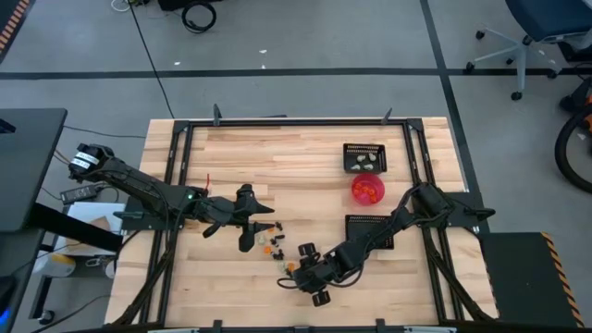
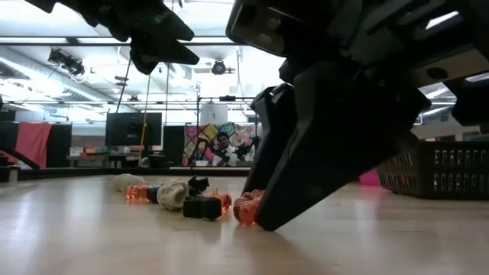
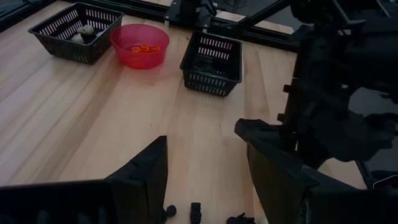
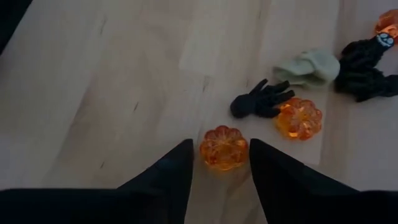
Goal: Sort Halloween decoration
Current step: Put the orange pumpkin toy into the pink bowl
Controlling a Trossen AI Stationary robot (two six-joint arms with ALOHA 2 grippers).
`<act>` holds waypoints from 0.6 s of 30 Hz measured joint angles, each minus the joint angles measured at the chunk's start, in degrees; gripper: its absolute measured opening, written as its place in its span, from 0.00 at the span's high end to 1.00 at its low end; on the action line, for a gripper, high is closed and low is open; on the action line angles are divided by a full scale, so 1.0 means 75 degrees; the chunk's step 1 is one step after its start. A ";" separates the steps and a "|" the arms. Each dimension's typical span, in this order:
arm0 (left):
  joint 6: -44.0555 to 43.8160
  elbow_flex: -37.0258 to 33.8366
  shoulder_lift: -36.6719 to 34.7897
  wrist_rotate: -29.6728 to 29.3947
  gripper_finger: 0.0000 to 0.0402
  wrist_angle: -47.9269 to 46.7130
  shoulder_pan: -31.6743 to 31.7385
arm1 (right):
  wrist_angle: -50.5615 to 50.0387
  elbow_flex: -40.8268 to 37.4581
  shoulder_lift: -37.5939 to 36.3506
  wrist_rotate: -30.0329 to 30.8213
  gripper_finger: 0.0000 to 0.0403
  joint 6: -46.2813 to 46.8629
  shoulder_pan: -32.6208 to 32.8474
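Straddling an orange pumpkin trinket (image 4: pixel 223 147) at lower centre of its wrist view, the right gripper (image 4: pixel 219 163) has its fingers spread either side, seemingly poised to pinch. A second pumpkin (image 4: pixel 299 117) and black spider (image 4: pixel 260 99) lie close, crowding that pick. Left gripper (image 1: pixel 248 225) hovers spread at centre-left, overhead. The pink-red bowl (image 1: pixel 368 188) holds orange pieces.

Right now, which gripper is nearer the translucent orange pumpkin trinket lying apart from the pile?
Right. The right gripper straddles the orange pumpkin trinket, fingers open either side; the left gripper hovers open, across the pile.
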 joint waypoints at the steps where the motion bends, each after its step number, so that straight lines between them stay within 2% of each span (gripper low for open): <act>1: -0.0002 0.0000 0.0000 0.0000 0.52 0.0000 0.0000 | 0.0066 -0.0032 -0.0003 0.0000 0.60 0.0003 0.0000; 11: 0.0003 0.0000 0.0000 0.0000 0.52 0.0000 -0.0001 | 0.0156 -0.0070 -0.0003 0.0074 0.71 0.0020 0.0003; 18: 0.0006 0.0000 0.0000 0.0000 0.52 0.0003 -0.0003 | -0.0039 -0.0076 -0.0088 0.0114 0.71 -0.0009 -0.0064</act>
